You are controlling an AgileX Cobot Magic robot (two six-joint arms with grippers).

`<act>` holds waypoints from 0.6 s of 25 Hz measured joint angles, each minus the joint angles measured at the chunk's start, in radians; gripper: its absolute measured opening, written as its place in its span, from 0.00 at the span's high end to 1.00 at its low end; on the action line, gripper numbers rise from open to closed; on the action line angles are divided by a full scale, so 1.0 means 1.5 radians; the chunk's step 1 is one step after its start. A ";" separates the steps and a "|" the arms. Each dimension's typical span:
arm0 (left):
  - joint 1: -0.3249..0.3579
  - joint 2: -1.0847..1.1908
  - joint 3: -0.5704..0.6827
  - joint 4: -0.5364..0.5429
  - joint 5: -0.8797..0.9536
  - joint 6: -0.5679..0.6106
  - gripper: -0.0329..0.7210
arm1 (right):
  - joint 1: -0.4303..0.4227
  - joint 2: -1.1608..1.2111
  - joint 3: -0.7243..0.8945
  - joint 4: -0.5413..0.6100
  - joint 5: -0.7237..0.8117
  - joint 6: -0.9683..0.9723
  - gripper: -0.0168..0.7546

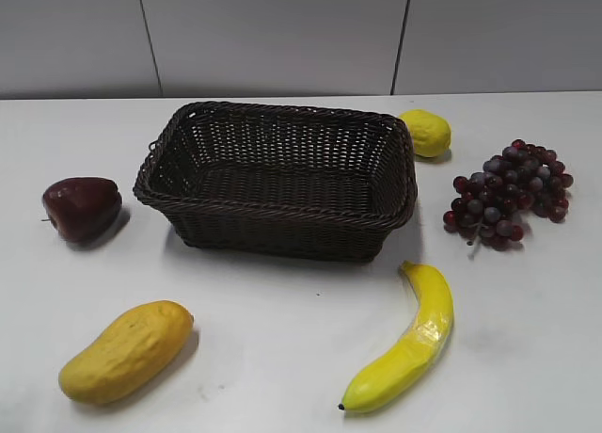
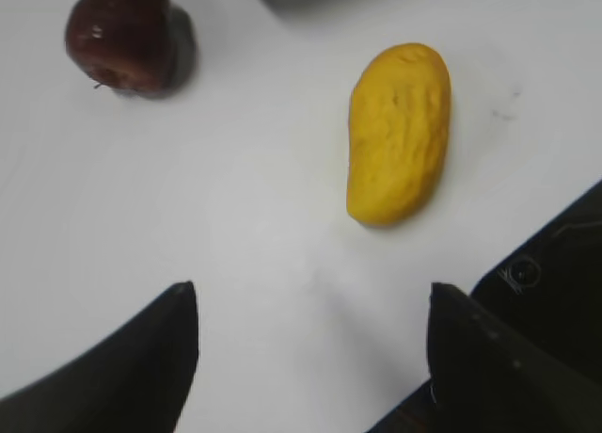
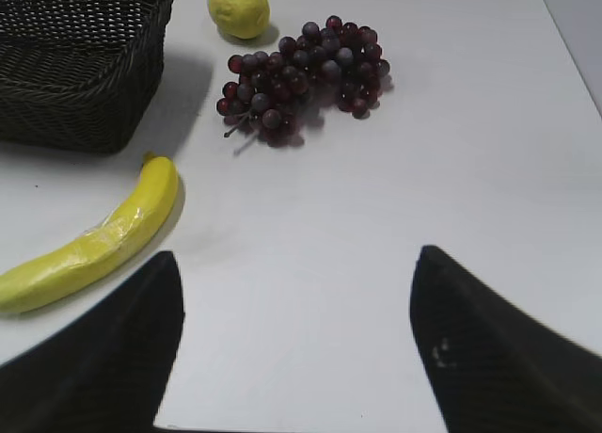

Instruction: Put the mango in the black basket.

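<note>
The mango (image 1: 125,351) lies on the white table at the front left, plump and dull yellow-orange. It also shows in the left wrist view (image 2: 399,132), ahead of my left gripper (image 2: 310,296), which is open and empty above bare table. The black basket (image 1: 278,216) stands empty at the table's middle; its corner shows in the right wrist view (image 3: 75,85). My right gripper (image 3: 296,264) is open and empty over bare table. Neither gripper shows in the exterior view.
A dark red apple (image 1: 82,207) sits left of the basket (image 2: 122,38). A banana (image 1: 406,344) lies front right (image 3: 94,245). A lemon (image 1: 426,132) and dark grapes (image 1: 513,193) lie right of the basket.
</note>
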 joint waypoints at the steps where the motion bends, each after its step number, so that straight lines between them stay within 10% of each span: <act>1: -0.009 0.022 0.000 0.001 -0.011 0.008 0.19 | 0.000 0.000 0.000 0.000 0.000 0.000 0.23; 15: -0.123 0.406 -0.050 0.008 -0.191 0.049 0.17 | 0.000 0.000 0.000 0.000 0.000 0.000 0.23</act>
